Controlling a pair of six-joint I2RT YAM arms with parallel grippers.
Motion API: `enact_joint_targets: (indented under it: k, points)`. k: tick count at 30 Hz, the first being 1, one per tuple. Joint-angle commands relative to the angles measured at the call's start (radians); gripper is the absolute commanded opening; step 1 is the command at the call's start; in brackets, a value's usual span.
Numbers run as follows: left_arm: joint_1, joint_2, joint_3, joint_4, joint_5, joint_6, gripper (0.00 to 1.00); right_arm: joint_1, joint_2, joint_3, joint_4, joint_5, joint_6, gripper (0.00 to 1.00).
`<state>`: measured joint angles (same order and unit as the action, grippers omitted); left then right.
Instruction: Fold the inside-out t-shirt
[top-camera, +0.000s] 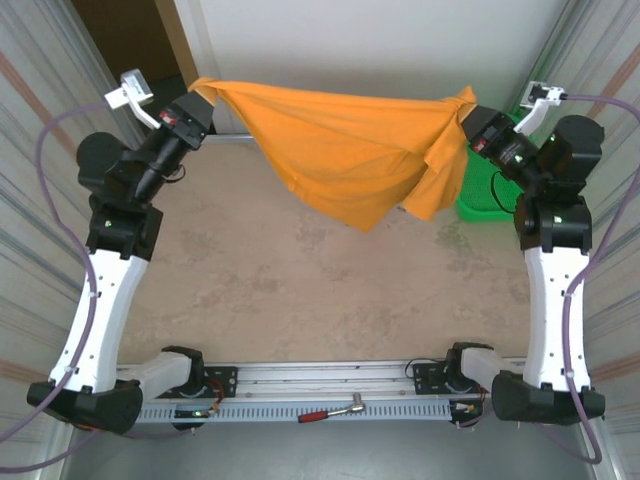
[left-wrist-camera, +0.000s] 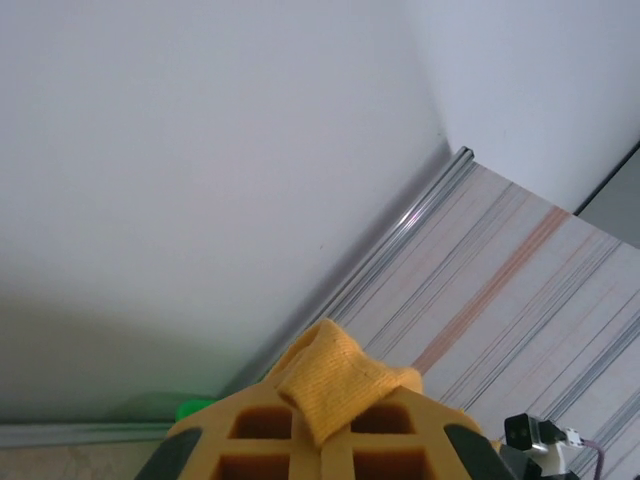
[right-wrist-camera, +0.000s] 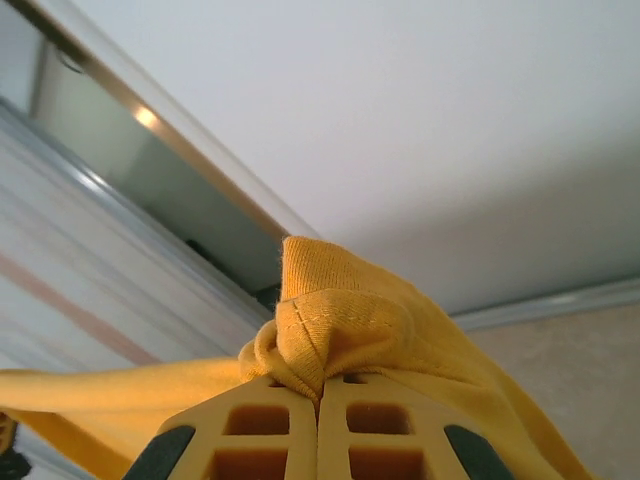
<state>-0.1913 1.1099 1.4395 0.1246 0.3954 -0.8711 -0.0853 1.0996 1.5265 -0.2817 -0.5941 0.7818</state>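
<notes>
1. Mustard-orange cotton, plain on the face that shows: the inside-out t-shirt (top-camera: 350, 150) hangs in the air over the far part of the table, stretched left to right between the two arms and clear of the surface. Its top edge runs taut and nearly level. Below that the cloth sags to a loose point near the middle, with a doubled flap bunched toward the right end. No print can be made out.
2. The left gripper (top-camera: 205, 95) is clamped on the shirt's far-left corner; its wrist view shows a small tab of fabric poking out between the orange fingers.
3. The right gripper (top-camera: 465, 108) pinches the right end, jaws pressed together on a knotted wad with a stitched hem showing.
4. The shirt's long axis lies along the line between the jaws, and its body hangs below them, toward the near side. Neither arm is nearer; each has one end. Laying it flat would likely call for both to lower together with the top edge taut.
5. The cloth is limp, so the bunched right flap may land tucked under.
6. The table (top-camera: 300, 290) below is mottled beige. A green bin (top-camera: 485, 190) sits behind the right end, and a red-handled wrench (top-camera: 335, 410) lies on the near metal rail (top-camera: 300, 378).
</notes>
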Motion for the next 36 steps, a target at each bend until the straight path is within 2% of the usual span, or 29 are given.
enact_joint_targets:
  k: [1, 5, 9, 16, 20, 22, 23, 27, 29, 32, 36]
  points:
    - [0.027, 0.009, 0.067, -0.048, 0.005, 0.068, 0.00, 0.001, -0.033, 0.009, 0.083, -0.042, 0.078, 0.00]
    - [0.097, 0.079, 0.070, -0.050, 0.030, 0.020, 0.00, 0.056, -0.002, -0.063, 0.096, -0.009, 0.073, 0.00]
    - [0.160, 0.231, 0.104, -0.021, 0.086, -0.011, 0.00, 0.121, 0.108, -0.095, 0.111, 0.033, 0.039, 0.00]
    - [0.228, 0.482, 0.417, -0.071, 0.175, -0.024, 0.00, 0.161, 0.372, 0.120, 0.129, -0.012, 0.030, 0.00]
    - [0.228, 0.510, 0.560, -0.119, 0.222, -0.023, 0.00, 0.178, 0.387, 0.204, 0.099, -0.014, 0.023, 0.00]
    - [0.222, 0.478, 0.542, -0.128, 0.250, -0.025, 0.00, 0.185, 0.349, 0.169, 0.085, -0.004, 0.015, 0.00]
    - [0.212, 0.449, 0.494, -0.128, 0.261, -0.023, 0.00, 0.189, 0.316, 0.126, 0.083, 0.004, 0.012, 0.01]
    - [0.146, 0.289, 0.178, -0.125, 0.282, 0.016, 0.00, 0.206, 0.142, -0.163, 0.100, 0.060, 0.008, 0.44]
    - [0.097, 0.189, -0.039, -0.137, 0.263, 0.063, 0.00, 0.215, 0.030, -0.335, 0.086, 0.117, 0.004, 0.59]
    - [0.033, 0.059, -0.371, -0.125, 0.182, 0.069, 0.00, 0.227, -0.106, -0.556, 0.069, 0.212, 0.023, 0.65]
    - [0.006, -0.087, -0.727, -0.161, 0.085, 0.042, 0.00, 0.259, -0.245, -0.704, -0.068, 0.345, -0.030, 0.68]
